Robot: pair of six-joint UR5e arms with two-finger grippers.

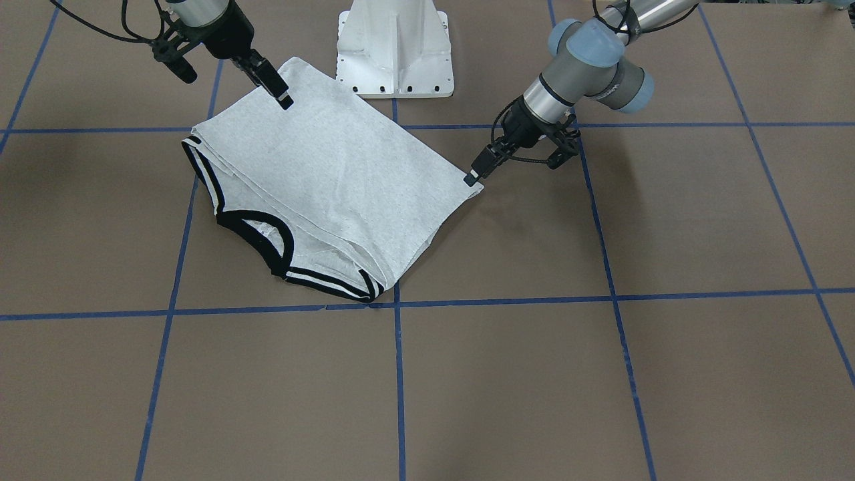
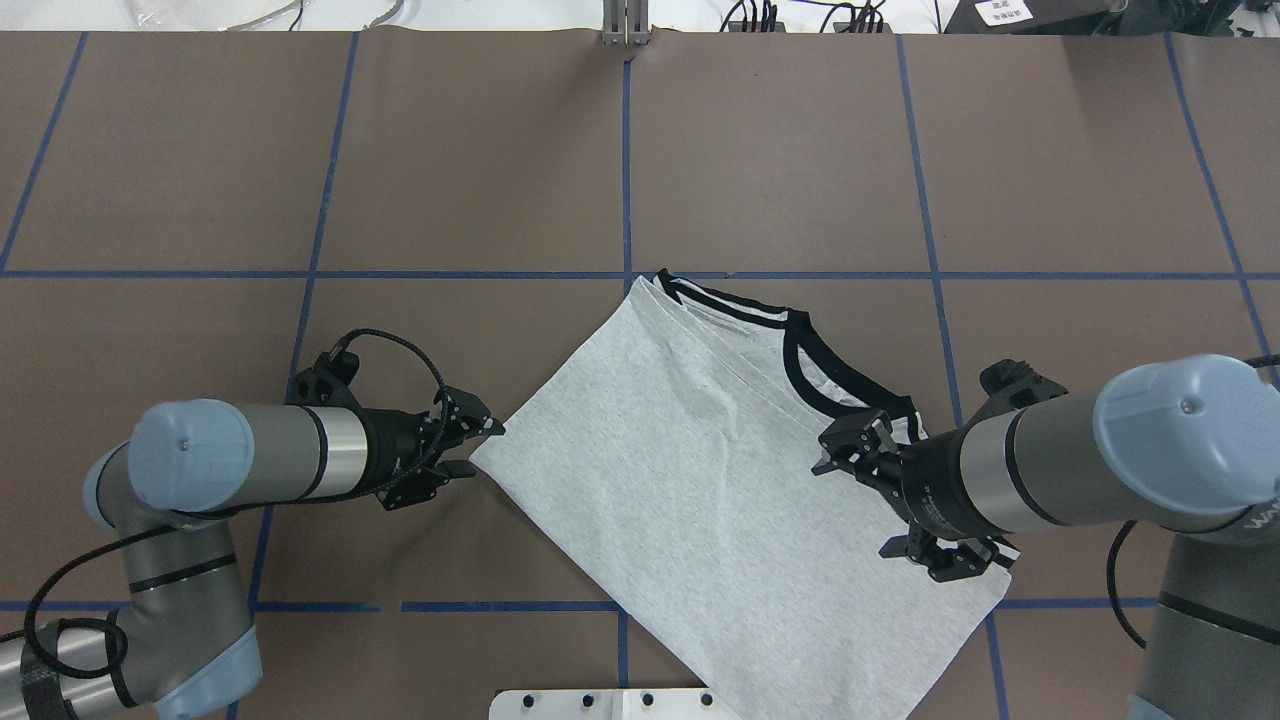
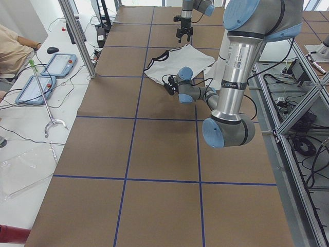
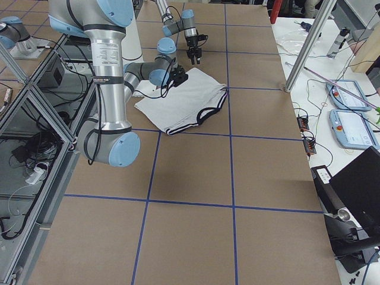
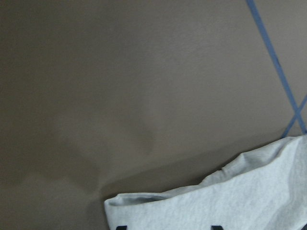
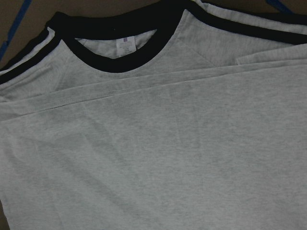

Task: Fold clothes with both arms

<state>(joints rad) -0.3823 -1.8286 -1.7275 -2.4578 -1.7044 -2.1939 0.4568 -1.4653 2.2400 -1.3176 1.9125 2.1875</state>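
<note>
Shirt (image 1: 334,174): folded to a layered rectangle, flat on table (image 1: 601,374), near base (image 1: 394,53).
Left gripper (image 1: 473,178): fingers apart at shirt's left corner, gripping nothing.
Right gripper (image 1: 284,99): spread, over shirt's right edge, empty.
Progress: judged mostly folded; final fold possibly left.

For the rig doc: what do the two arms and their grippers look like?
The left arm and right arm are silver-grey tubes with light-blue joint caps, black bands and a white printed label on the upright tube. Black braided cables run along the wrists. The left gripper and right gripper are black, with two slim fingers each.
</note>
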